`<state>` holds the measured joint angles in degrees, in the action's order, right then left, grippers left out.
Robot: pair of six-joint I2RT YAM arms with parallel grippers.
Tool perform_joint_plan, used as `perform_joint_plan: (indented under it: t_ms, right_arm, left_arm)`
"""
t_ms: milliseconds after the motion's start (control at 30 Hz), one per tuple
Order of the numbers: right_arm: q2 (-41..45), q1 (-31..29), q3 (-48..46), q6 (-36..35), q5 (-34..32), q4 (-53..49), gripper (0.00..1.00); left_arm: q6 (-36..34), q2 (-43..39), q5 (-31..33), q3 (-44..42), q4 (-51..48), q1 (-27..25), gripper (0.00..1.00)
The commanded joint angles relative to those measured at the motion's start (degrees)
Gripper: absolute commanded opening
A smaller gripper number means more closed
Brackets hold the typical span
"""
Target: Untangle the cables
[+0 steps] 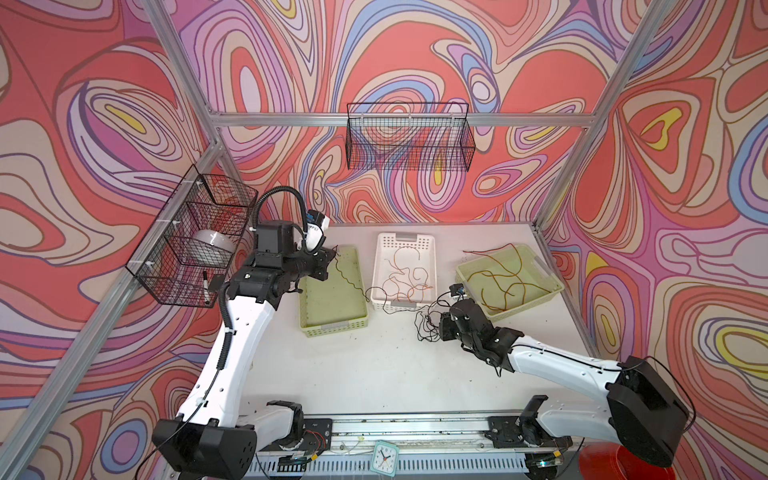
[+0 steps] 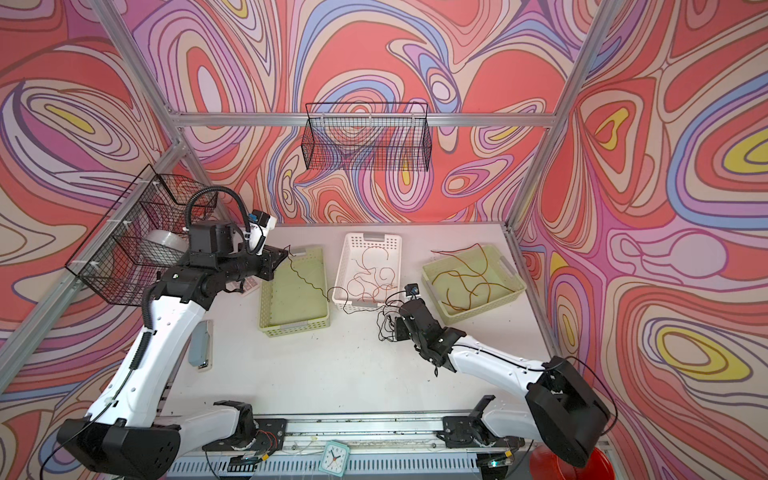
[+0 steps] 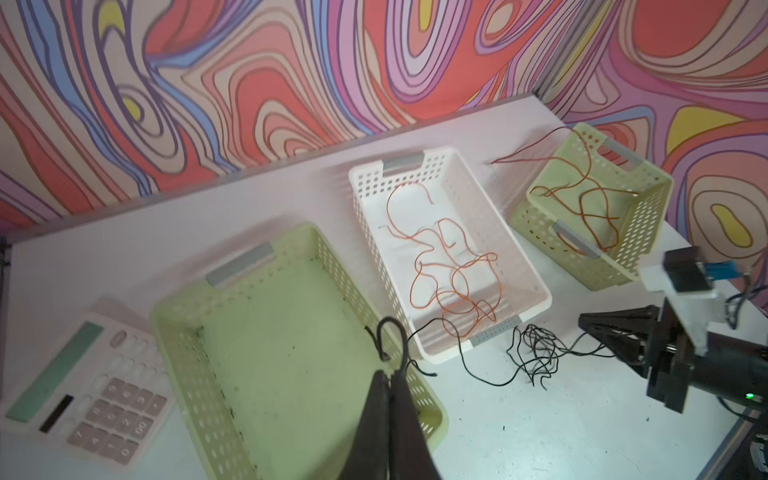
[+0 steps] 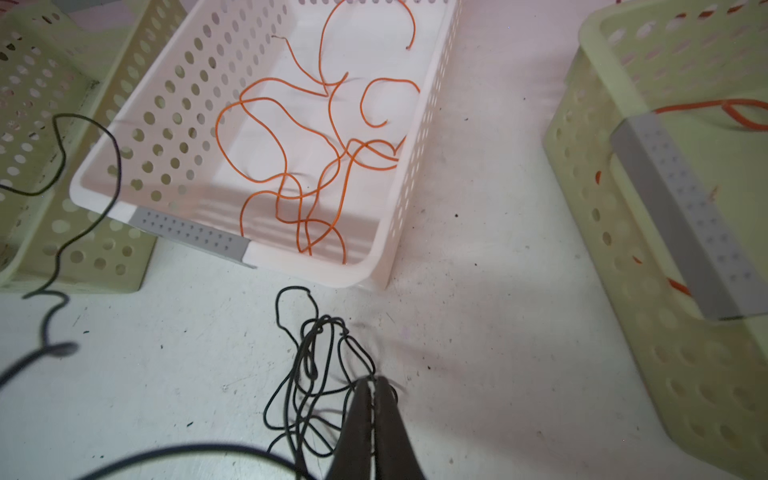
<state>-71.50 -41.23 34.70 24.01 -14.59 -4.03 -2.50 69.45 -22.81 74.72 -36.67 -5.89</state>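
Observation:
Thin black cables lie in a tangle [image 1: 426, 326] [image 4: 311, 374] on the white table in front of the white basket. My right gripper [image 1: 439, 330] [image 4: 374, 380] is down at the tangle's right edge and shut on strands of it. One black cable [image 1: 351, 278] [image 3: 436, 328] runs up from there across the left green basket [image 1: 334, 328]. Its far end is pinched in my shut left gripper [image 1: 335, 252] [image 3: 390, 374], raised over that basket's back corner. Orange cables [image 1: 405, 278] lie in the white basket [image 1: 382, 257]. Red-brown cables [image 1: 503, 282] lie in the right green basket [image 1: 465, 274].
A calculator [image 3: 83, 386] sits left of the left green basket. Black wire baskets hang on the left wall [image 1: 187, 237] and back wall [image 1: 409, 137]. A small clock [image 1: 384, 457] stands on the front rail. A grey flat object [image 2: 203, 345] lies by the left arm.

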Motion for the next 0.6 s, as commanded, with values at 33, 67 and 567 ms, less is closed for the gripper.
perform_joint_plan:
  t_ms: [33, 67, 567]
  right_arm:
    - [-0.6, -0.11, 2.79, -3.53, 1.52, -3.85, 0.0]
    - [-0.21, -0.09, 3.0, -3.86, 2.1, -3.5, 0.0]
    - [2.78, 0.01, 7.65, -7.63, 13.16, -1.15, 0.0]
  left_arm:
    - [4.18, -0.09, 2.8, -4.32, 3.92, 3.99, 0.08]
    - [4.66, 0.19, 3.37, -5.79, 4.26, 4.74, 0.29]
    - [-13.0, -12.18, 0.46, -25.01, 16.49, -10.35, 1.0]
